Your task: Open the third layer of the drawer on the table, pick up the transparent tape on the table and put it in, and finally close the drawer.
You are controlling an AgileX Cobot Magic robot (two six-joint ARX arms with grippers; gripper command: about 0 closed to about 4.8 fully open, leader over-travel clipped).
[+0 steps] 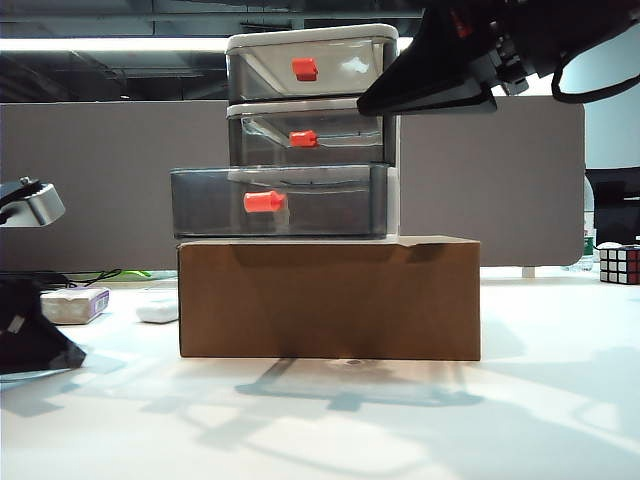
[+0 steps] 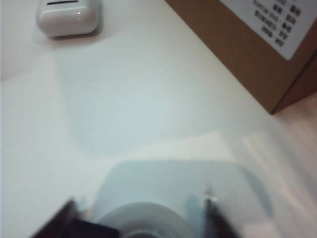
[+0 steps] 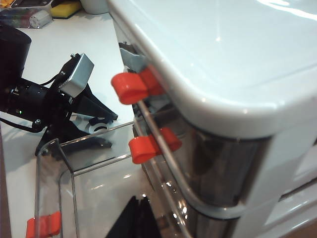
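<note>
White table [image 2: 148, 99]: transparent tape [image 2: 141, 220] betw. left gripper [image 2: 143, 218] fingers.

The left tool [image 2: 143, 218] straddles the transparent tape [image 2: 143, 220] on the white table [image 2: 148, 99], its fingers either side. A small white oval thing [image 2: 67, 17] and a brown cardboard box [image 2: 247, 49] lie beyond.

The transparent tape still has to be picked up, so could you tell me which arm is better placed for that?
Left. The left gripper is low over the table, its fingers straddling the transparent tape. The right gripper hangs high beside the drawer, above the opened third layer.
</note>
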